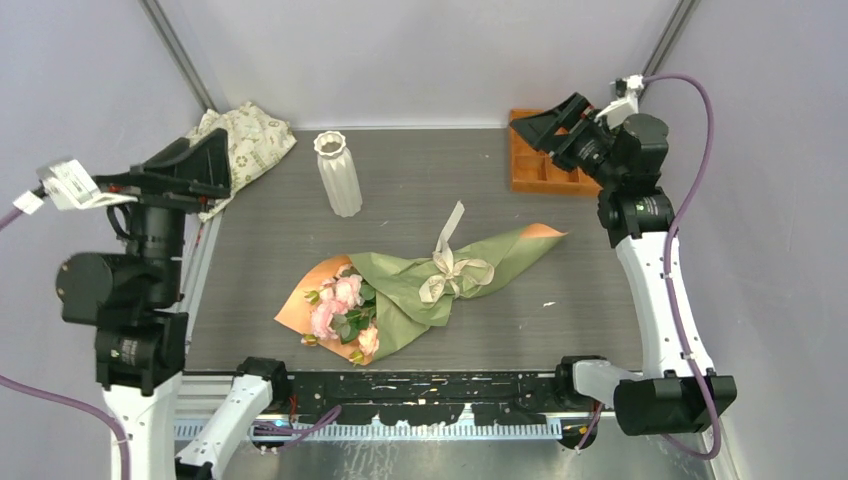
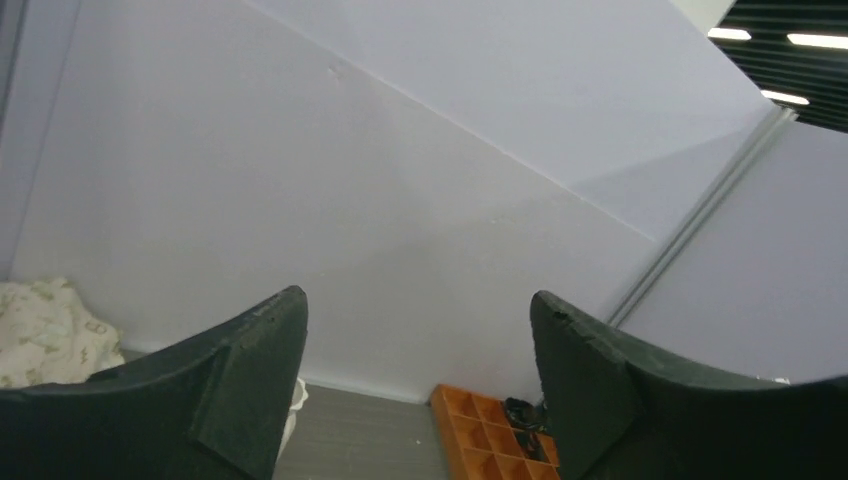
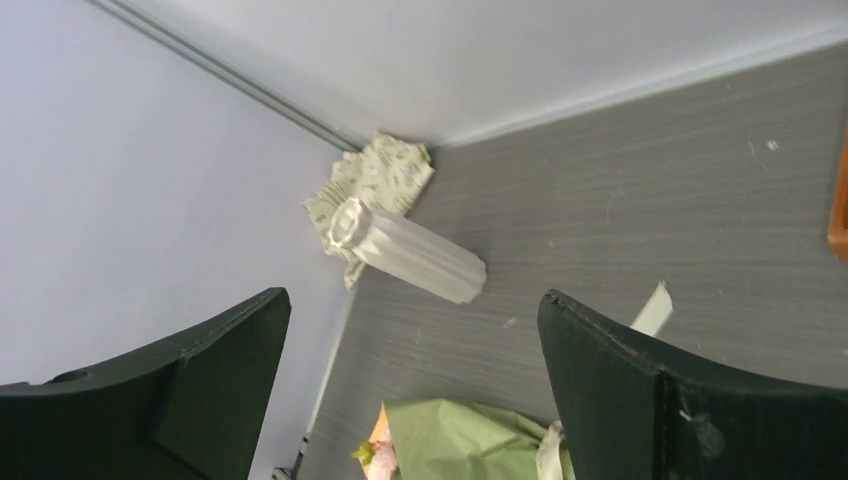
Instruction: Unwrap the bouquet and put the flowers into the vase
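Grey wood-grain table [image 1: 580, 320] between pale walls bears the bouquet [image 1: 430, 290], which lies flat near the middle with its long axis on a diagonal. The flowers [image 1: 340, 300] face the near-left corner, and the tapered paper tip points far-right toward an orange compartment tray [image 1: 530, 170]. A cream ribbon [image 1: 452, 270] is tied around the wrap, with the blooms at its open end. The vase [image 1: 338, 175] stands upright beyond the bouquet to the left, apart from it and near a patterned cloth bag [image 1: 255, 140]. The left gripper [image 2: 418, 310] and right gripper [image 3: 415, 300] hang raised at the sides, fingers spread wide, holding nothing.
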Robot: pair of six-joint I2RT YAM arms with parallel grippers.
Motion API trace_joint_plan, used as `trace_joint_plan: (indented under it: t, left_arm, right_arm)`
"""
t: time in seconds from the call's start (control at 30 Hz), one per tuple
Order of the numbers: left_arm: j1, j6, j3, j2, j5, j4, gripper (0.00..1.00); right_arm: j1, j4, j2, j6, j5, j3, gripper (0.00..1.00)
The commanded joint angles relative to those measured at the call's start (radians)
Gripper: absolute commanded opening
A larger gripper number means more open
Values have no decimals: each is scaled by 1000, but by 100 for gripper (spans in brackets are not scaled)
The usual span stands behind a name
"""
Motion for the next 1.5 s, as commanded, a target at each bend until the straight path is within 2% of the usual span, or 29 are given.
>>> trace_joint_plan:
  t: [0.0,0.13,0.27,0.37,0.47,0.6,0.67,0.73,0.83,1.03,1.2,1.27,1.3,1.33,1.4,1.43,1.47]
  left_arm:
    - [1,-1,255,128,-100,-410,78]
    - [0,-13,280,173,-124,-608,66]
    - [-1,-21,147,136,-35,-613,57]
    - [-1,-5,64,78,-50,-621,55]
    - [-1,17,6,18,-82,-646,53]
    - [-1,43,-13,-22,-140,-709,52]
    - [-1,66,5,-8,-123,-727,52]
    - [-1,94,39,25,-53,-736,52]
    - [-1,122,60,74,133,-728,53]
    - [-1,114,19,85,454,-578,60]
    - [0,127,64,77,452,-550,65]
    - [-1,132,83,82,459,-550,67]
    - [-1,130,90,83,470,-549,67]
    - [-1,126,91,84,478,-550,67]
    - [-1,125,85,78,469,-551,67]
    - [-1,133,83,72,453,-556,67]
    - [-2,147,80,67,429,-562,67]
  right_arm:
    - [102,-287,-23,-160,213,117,99]
    - [288,-456,13,-261,419,153,96]
    - [495,-522,63,-290,599,73,89]
    - [579,-523,115,-274,628,-11,73]
    - [612,-491,189,-250,591,-70,62]
    - [649,-442,285,-240,600,-89,61]
    - [657,-439,335,-242,603,-74,61]
    - [657,-436,373,-244,613,-60,60]
    - [657,-426,418,-250,620,-52,57]
    - [658,-403,501,-250,603,-33,50]
    - [658,-400,536,-259,621,-18,41]
    - [658,-420,532,-270,616,-6,44]
    - [660,-429,522,-279,613,-3,50]
    - [668,-436,499,-294,622,-8,58]
    - [706,-464,439,-333,699,-13,88]
    - [735,-488,409,-362,746,-10,98]
    - [761,-518,379,-385,777,1,99]
